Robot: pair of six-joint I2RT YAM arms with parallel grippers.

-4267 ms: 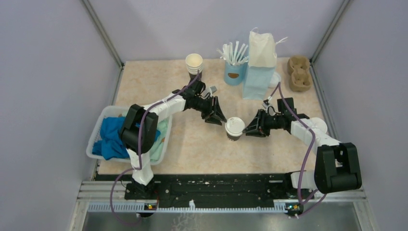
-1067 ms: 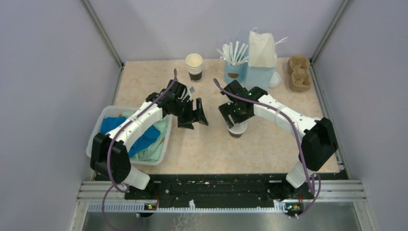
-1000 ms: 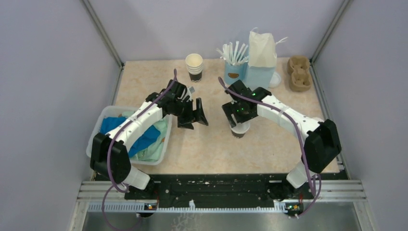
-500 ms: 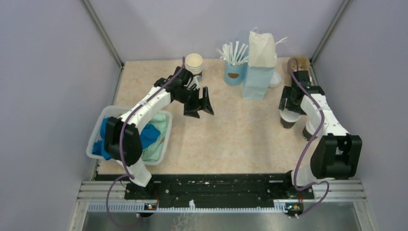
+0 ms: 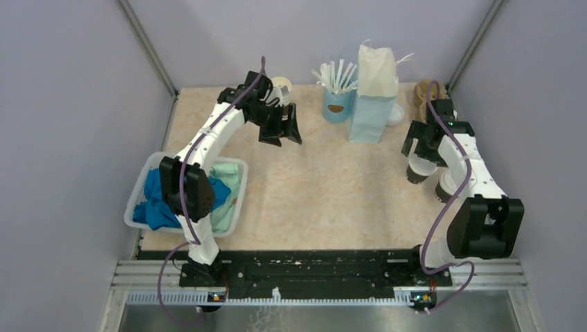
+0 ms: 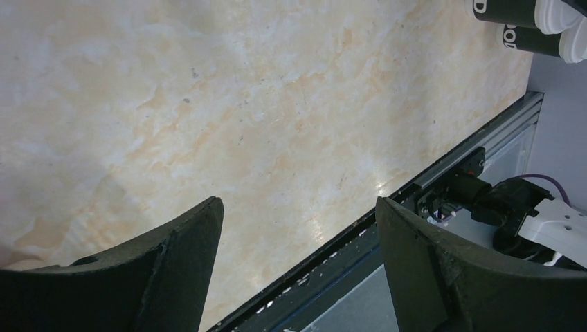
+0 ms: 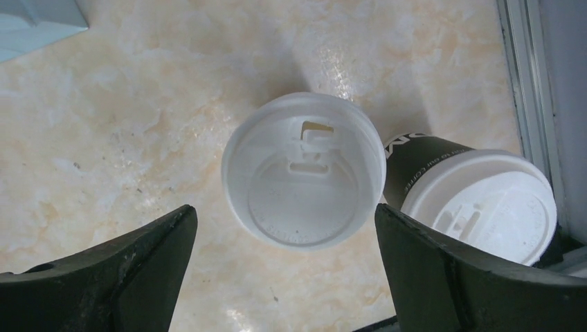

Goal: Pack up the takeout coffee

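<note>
The coffee cup point(image 5: 417, 169) is no longer standing in the middle of the table point(image 5: 332, 187), where it was a second ago. It is now sitting near the right edge, just beside a second lidded cup point(image 5: 446, 187) that stands nearer the right edge. The left arm is also reaching further back than before, toward the stack of lidless cups point(image 5: 280, 88) by the far edge.

The right gripper point(image 5: 422, 149) is hanging over the coffee cup with its fingers spread wide. In the wrist view they are standing clear on both sides of the white lid point(image 7: 303, 181), so nothing is being gripped. The left gripper point(image 5: 280, 128) is spread apart too, with only bare table showing between its fingers.

The step in hand looks like the release after a set-down, so the cup is parked and not yet packed. The next move probably calls for lifting the right arm straight up so it does not nudge either cup. After that the cup needs a fresh grip to go to the cup carrier point(image 5: 423, 91) in the far right corner or to the paper bag point(image 5: 374, 97) by the far edge. I cannot tell which.

The coffee cup is standing upright with its long axis vertical and its lid facing up. The sip opening is pointing toward the far edge.
</note>
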